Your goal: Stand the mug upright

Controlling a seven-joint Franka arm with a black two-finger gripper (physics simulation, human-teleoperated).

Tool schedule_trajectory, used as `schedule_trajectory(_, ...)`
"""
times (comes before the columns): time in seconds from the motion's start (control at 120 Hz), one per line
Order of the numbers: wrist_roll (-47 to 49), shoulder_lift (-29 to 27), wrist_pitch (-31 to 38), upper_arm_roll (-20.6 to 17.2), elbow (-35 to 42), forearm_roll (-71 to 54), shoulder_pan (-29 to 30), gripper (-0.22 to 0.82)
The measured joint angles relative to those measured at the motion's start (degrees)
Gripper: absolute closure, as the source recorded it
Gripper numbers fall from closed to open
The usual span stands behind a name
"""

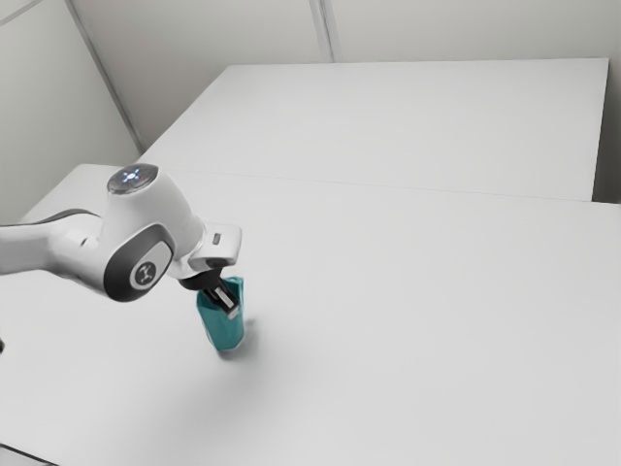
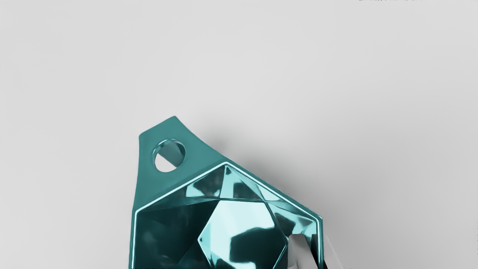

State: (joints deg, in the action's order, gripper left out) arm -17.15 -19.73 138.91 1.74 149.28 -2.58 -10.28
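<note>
It's bright in here, with pale, even light washing across the white table [image 1: 437, 291] and leaving the far wall [image 1: 243, 34] a touch greyer. A soft-edged shadow pools by the foot of the mug [image 1: 224, 328]. Inside its hollow, icy glare breaks against near-black teal, and the rim [image 2: 181, 186] catches a thin gleam.

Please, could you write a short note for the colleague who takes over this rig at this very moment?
Gripper: the black two-finger gripper is shut on the wall of the teal faceted mug, one finger inside, one outside.
Mug: at the white table, mouth up, close to upright.
Done: mug gripped and its mouth turned up.
Left: probably settle the base flat, then release; I cannot tell whether it already stands flat.
</note>
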Motion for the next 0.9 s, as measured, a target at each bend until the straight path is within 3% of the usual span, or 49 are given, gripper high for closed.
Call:
schedule_trajectory(0.442, 9.42, 2.68, 6.44, 0.1, -0.01, -0.38, 0.1, 0.79)
schedule_trajectory(0.9, 17.27, 6.53, 9.68, 1.63, -0.55, -10.22, 0.37, 0.79)
